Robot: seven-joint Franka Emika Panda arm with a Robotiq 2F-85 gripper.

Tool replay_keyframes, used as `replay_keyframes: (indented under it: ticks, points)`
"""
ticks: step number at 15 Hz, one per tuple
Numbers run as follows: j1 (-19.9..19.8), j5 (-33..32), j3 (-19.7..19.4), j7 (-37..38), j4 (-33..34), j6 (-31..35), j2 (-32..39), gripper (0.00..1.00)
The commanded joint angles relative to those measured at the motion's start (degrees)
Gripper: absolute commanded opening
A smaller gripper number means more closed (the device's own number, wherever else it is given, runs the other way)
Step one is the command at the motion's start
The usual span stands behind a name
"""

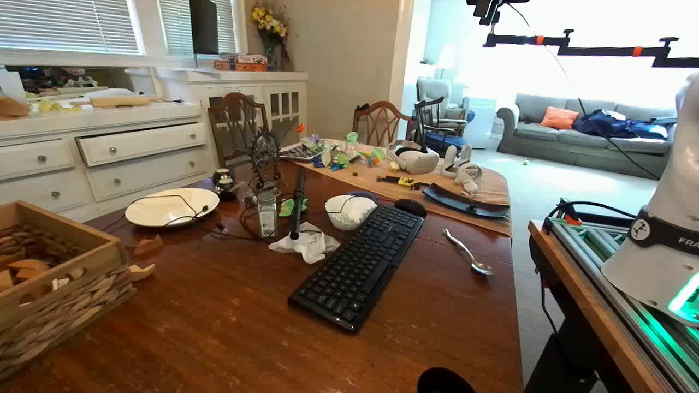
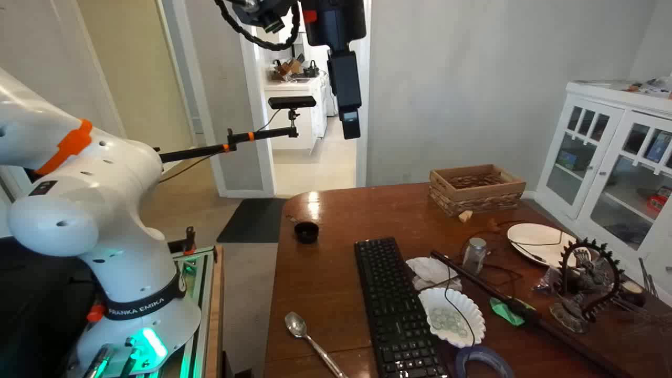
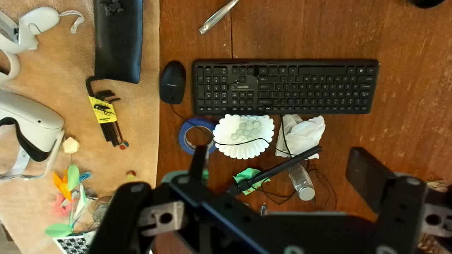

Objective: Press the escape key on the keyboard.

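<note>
Wrist view: keyboard (image 3: 286, 87) lies on table (image 3: 300, 31), mouse (image 3: 172, 83) left; tape roll (image 3: 182, 137), bowl (image 3: 243, 152), tissue (image 3: 304, 135) below, left to right.

So the one thing you could properly read was FRANKA EMIKA, in white caps on the black band (image 2: 148, 303) round the foot of your robot arm (image 2: 118, 247). Both exterior views had that band, but in an exterior view you only got FRA, chopped by the frame edge, next to a round white logo (image 1: 640, 229). Your glass jar (image 1: 267, 212) had a label with a barcode, print way too tiny. Your keyboard (image 3: 286, 87) and mouse (image 3: 172, 83) each showed a small pale mark you couldn't make out, same for the dark print on your yellow hex key holder (image 3: 102, 109).
</note>
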Motion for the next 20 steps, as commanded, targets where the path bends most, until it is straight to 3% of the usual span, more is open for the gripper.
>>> replay_keyframes:
  ticks: [1, 8, 9, 10, 11, 13, 14, 16, 20]
  points:
    - [0.04, -0.01, -0.04, -0.01, 0.13, -0.11, 0.06, 1.00]
    - [0.04, -0.01, -0.04, -0.01, 0.14, -0.11, 0.06, 1.00]
    - [-0.21, -0.14, -0.09, 0.59, -0.04, 1.32, 1.03, 0.92]
    - [-0.41, -0.35, 0.01, 1.21, -0.45, 2.45, 2.19, 1.00]
    - [-0.21, -0.01, -0.13, 1.27, -0.99, 3.41, 3.33, 0.95]
    - [0.29, 1.20, -0.49, 1.30, -1.21, 4.16, 6.04, 1.00]
    - [0.35, 1.63, -0.44, 1.68, -1.50, 5.79, 7.63, 0.71]
    - [0.60, 2.66, -0.32, 1.85, -0.78, 7.21, 11.49, 0.74]
    - [1.46, 4.33, 0.63, 2.10, 0.59, 8.35, 17.83, 0.42]
